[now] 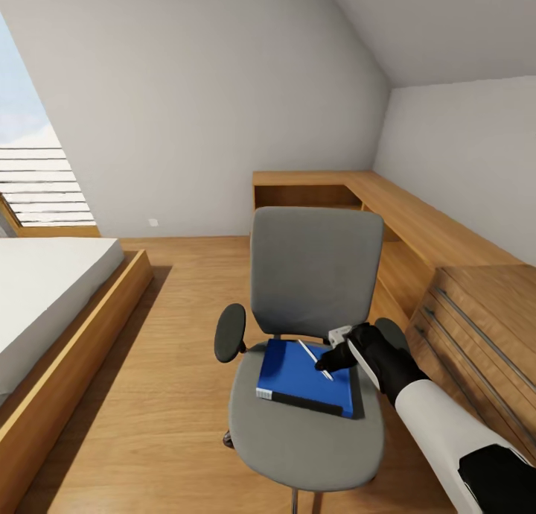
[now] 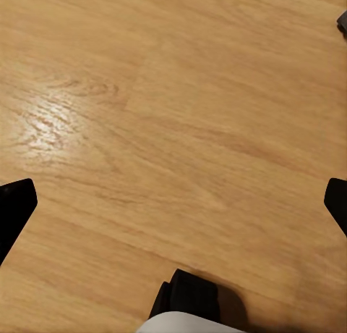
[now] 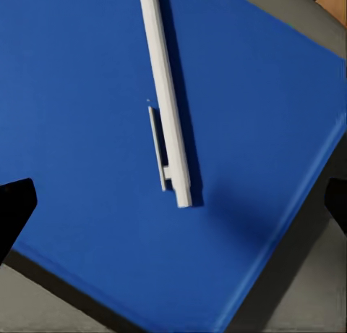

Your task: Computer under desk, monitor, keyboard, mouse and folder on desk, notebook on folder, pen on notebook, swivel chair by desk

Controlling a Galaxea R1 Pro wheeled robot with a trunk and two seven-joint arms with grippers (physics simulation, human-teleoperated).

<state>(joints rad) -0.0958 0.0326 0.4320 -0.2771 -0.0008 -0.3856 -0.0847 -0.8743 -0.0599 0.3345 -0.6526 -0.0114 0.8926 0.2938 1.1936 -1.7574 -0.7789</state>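
The grey swivel chair [image 1: 316,268] stands in front of me, facing me. On its seat lies the bright blue folder [image 1: 290,380], and the thin white pen [image 1: 314,358] rests on the folder. My right gripper [image 1: 327,363] hovers open just above the pen's near end. In the right wrist view the pen [image 3: 168,108] lies on the folder [image 3: 87,130], between the spread fingertips [image 3: 14,206]. My left gripper [image 2: 173,203] is open over bare wooden floor. The desk, monitor and keyboard are out of view.
A bed [image 1: 45,290] on a wooden frame runs along the left. A light wooden drawer unit [image 1: 484,328] stands close to the right of the chair, and a low wooden shelf [image 1: 417,216] follows the wall behind it. Open floor [image 1: 171,350] lies between bed and chair.
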